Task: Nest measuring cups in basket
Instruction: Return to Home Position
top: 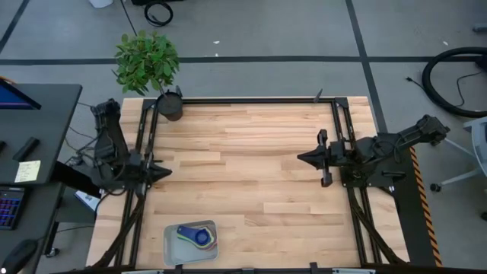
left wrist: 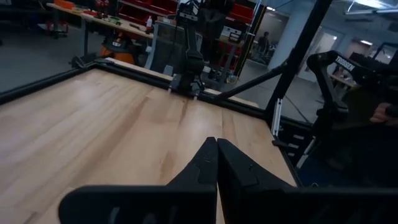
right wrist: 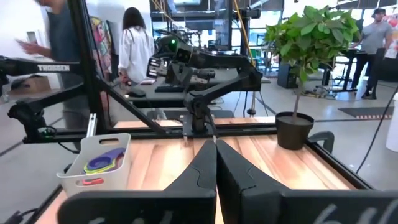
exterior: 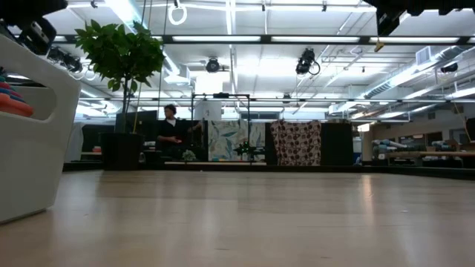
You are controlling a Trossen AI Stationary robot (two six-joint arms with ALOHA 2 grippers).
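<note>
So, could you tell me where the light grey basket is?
In the high view, the deep light grey plastic basket sits at the wooden table's bottom edge on the left arm's side, holding the nested measuring cups.

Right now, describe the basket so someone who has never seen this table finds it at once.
On the wooden table, follow the left arm side to the edge opposite the dark round plant pot. There sits the basket, a deep light grey rectangular tub with rounded corners. It alone holds the coloured measuring cups.
</note>
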